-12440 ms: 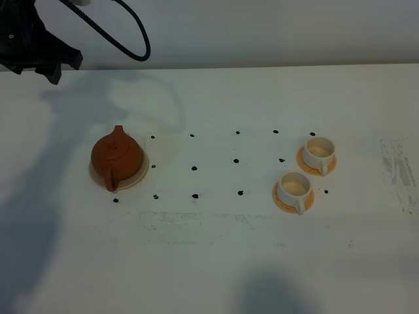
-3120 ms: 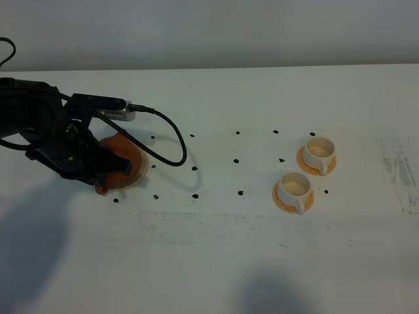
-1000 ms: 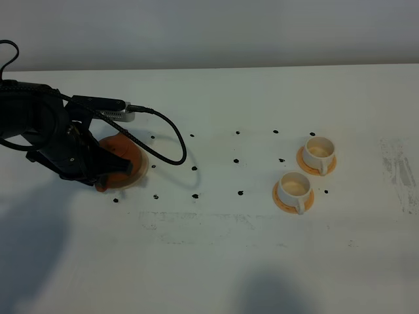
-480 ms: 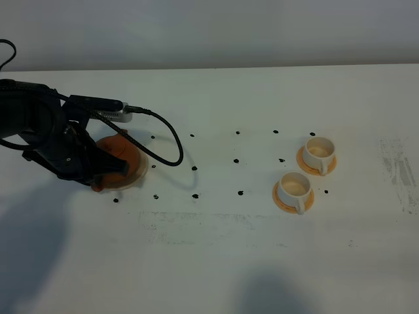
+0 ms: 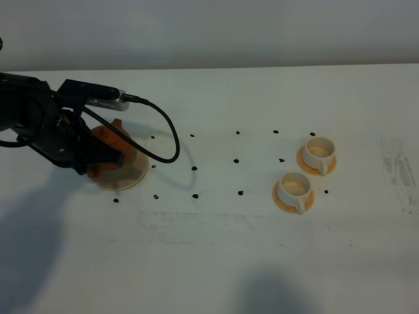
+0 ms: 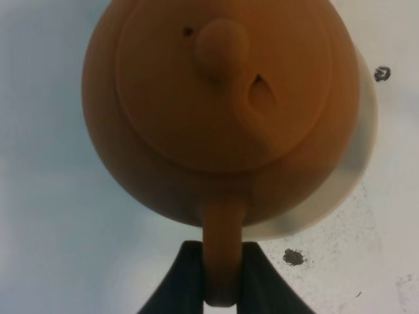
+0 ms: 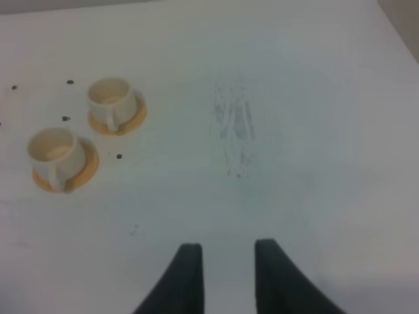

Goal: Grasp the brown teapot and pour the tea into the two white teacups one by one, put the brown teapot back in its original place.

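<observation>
- Two white teacups [image 5: 294, 186] stand on orange saucers [image 5: 281, 199] on the right half of the desk [image 5: 216, 261], the farther cup [image 5: 319, 150] just beside the nearer; both mouths face up with nothing over them, so either can take a pour from above.
- Left gripper [image 6: 222, 278] is clamped narrow on the loop handle [image 6: 222, 248] of the brown teapot [image 6: 222, 111]; holding it by the handle leaves the round body free to tip.
- Teapot hangs upright with its lid on, partly over the cream coaster [image 5: 127, 178] and offset toward its far left; most of the coaster shows bare, so the pot looks lifted clear of it; the coaster marks where it must return.
- Right gripper [image 7: 228, 252] is outside the high view; its own camera looks across bare desk toward the cups; its jaws are drawn close with nothing between them, probably parked out of the pouring path.
- Next, as I judge it: carry the pot over the black dots [image 5: 194, 168] to a cup, level, lest tea spill early.
</observation>
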Motion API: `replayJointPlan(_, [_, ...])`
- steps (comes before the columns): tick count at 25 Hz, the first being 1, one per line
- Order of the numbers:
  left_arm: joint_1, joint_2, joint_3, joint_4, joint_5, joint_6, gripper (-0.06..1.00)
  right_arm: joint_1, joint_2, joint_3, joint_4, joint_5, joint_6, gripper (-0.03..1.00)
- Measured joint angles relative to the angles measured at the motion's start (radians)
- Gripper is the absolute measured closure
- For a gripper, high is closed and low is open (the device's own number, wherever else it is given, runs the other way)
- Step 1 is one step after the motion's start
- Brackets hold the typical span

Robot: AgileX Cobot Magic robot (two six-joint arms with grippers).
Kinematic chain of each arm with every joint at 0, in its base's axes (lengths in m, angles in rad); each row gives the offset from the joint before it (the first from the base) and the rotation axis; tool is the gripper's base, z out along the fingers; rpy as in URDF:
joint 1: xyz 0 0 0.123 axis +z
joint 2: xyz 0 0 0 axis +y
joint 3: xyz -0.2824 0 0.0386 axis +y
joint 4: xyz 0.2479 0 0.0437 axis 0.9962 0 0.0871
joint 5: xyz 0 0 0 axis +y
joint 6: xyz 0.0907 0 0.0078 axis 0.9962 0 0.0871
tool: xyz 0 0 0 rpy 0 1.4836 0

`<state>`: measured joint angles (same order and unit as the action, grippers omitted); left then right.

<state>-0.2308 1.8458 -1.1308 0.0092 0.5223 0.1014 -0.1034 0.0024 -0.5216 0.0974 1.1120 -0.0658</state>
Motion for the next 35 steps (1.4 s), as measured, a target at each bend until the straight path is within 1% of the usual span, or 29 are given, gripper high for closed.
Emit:
replayJointPlan(5, [0.0,0.0,0.0,0.005,-0.019,0.018,0.85,0.0,0.0,0.0,0.0,0.0,0.0,0.75])
replayJointPlan(9, [-0.001,-0.004,0.0,0.022,-0.06,0.061,0.85,0.0,0.0,0.0,0.0,0.0,0.0,0.75])
replayJointPlan(16, [-0.006,-0.053,0.0,0.022,-0.131,0.164,0.85,0.0,0.0,0.0,0.0,0.0,0.0,0.75])
replayJointPlan(19, [-0.012,-0.074,0.0,0.006,-0.149,0.235,0.85,0.0,0.0,0.0,0.0,0.0,0.0,0.75])
replayJointPlan(23, [-0.013,-0.086,0.0,-0.079,-0.161,0.365,0.85,0.0,0.0,0.0,0.0,0.0,0.0,0.75])
replayJointPlan(32, [-0.013,-0.086,0.0,-0.353,-0.158,0.7,0.85,0.0,0.0,0.0,0.0,0.0,0.0,0.75])
replayJointPlan(35, [-0.013,-0.086,-0.006,-0.437,-0.129,0.801,0.85,0.0,0.0,0.0,0.0,0.0,0.0,0.75])
